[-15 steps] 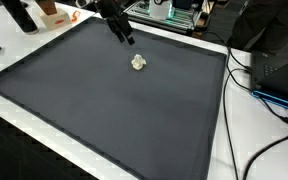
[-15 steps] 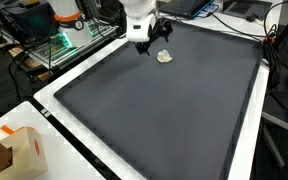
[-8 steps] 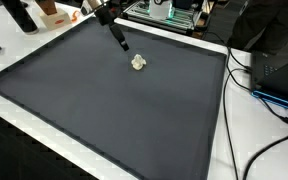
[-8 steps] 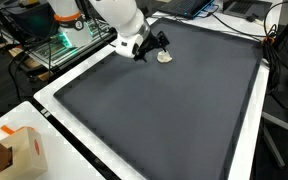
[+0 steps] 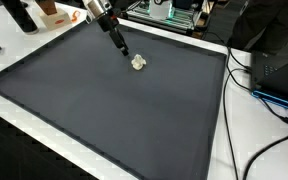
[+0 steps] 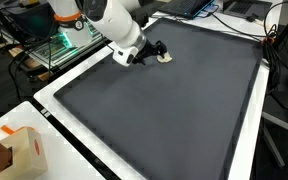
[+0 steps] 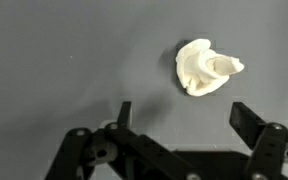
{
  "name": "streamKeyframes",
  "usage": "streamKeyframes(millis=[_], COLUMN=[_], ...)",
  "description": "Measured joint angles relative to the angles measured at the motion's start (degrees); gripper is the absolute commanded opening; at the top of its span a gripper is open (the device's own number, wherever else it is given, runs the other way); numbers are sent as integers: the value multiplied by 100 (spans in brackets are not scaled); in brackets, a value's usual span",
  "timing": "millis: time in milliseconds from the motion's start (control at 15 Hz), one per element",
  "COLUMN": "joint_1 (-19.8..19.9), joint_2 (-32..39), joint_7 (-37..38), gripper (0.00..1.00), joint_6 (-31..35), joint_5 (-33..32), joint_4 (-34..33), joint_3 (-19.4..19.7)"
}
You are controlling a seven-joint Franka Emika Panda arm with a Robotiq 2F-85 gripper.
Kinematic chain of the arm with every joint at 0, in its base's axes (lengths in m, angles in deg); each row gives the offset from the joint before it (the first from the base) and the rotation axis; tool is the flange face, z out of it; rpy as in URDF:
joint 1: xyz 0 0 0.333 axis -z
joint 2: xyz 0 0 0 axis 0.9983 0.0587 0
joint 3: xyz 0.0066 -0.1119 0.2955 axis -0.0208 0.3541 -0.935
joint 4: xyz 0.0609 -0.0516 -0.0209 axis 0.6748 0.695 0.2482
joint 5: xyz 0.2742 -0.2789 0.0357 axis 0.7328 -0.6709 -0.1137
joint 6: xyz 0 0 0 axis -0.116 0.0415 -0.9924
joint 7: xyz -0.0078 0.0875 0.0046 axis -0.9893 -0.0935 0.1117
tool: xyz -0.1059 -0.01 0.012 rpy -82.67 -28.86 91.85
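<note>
along the left edge of an exterior view, a black bottle-like shape (image 5: 21, 15) and an orange-and-white box (image 5: 52, 12) are seen at the back, beside the white tabletop (image 5: 14, 45) that borders the dark mat (image 5: 104, 110). further right, the arm (image 5: 102, 12) is slanted down over the far part of the mat, with the jaws tilted towards a crumpled white wad (image 5: 138, 63). the wad is found on the mat just to the right of the jaws, near them. past the mat's right border, cables (image 5: 274, 100) are laid across the tabletop. in an exterior view, a cardboard box (image 6: 19, 150) is placed at the lower left and the white arm (image 6: 114, 25) is bent low over the mat. there the wad (image 6: 165, 57) is seen just beside the black fingers, and whether it is touched cannot be told from that angle. in the wrist view, the fingertips (image 7: 124, 112) are shown with the jaws wide apart and nothing gripped between them, so that only bare mat (image 7: 64, 50) is framed by the gap. the wad (image 7: 206, 68) is seen ahead of the tips, closer to the finger on the right of that picture, clear of both and resting on the mat.
</note>
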Motion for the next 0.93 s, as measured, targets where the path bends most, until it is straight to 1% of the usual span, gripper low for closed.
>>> streamKeyframes(millis=[267, 667, 933], joint_1=[2, -6, -33], joint_2=[79, 138, 184], joint_7=[73, 266, 610], gripper=[100, 100, 100], joint_6=[-59, -171, -395], joint_5=[151, 147, -90], joint_4=[-37, -222, -458], joint_3=[30, 37, 40])
